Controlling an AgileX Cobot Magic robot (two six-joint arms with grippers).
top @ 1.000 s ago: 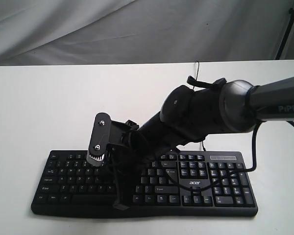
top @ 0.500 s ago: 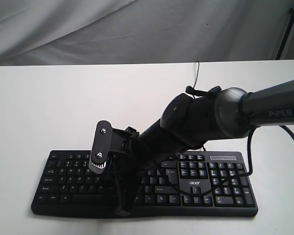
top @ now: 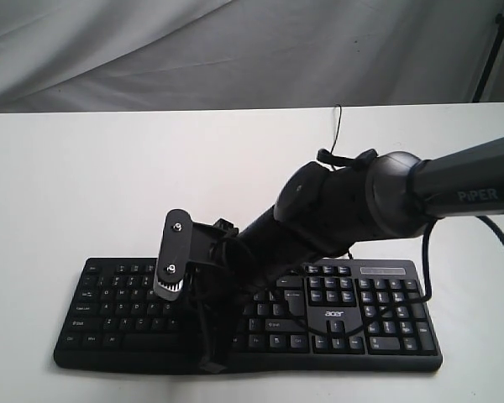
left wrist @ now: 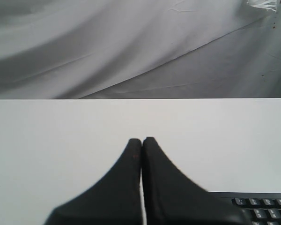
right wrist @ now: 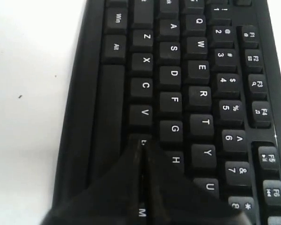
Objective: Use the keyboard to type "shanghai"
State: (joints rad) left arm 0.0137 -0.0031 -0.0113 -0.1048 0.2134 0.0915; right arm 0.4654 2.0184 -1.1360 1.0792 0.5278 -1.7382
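The black keyboard [top: 378, 315] with white legends lies near the front of the white table [top: 84, 185]. My right arm reaches across it from the right. My right gripper [top: 210, 361] hangs over the keyboard's middle. In the right wrist view the keyboard [right wrist: 173, 75] fills most of the frame. There my right gripper [right wrist: 141, 141] is shut, tips together over the B key beside H [right wrist: 175, 160]; I cannot tell whether it touches. My left gripper [left wrist: 142, 139] is shut and empty over bare table. One corner of the keyboard [left wrist: 260, 206] shows beside it.
The keyboard's thin black cable [top: 337, 126] runs back over the table. A grey cloth backdrop [top: 235, 50] hangs behind. A black stand leg [top: 494, 46] is at the far right. The right arm's own cable [top: 431, 260] loops over the number pad.
The right arm has shifted slightly to the left and its gripper has dropped a little toward the keyboard's front edge. Over the last half second it has hardly moved.
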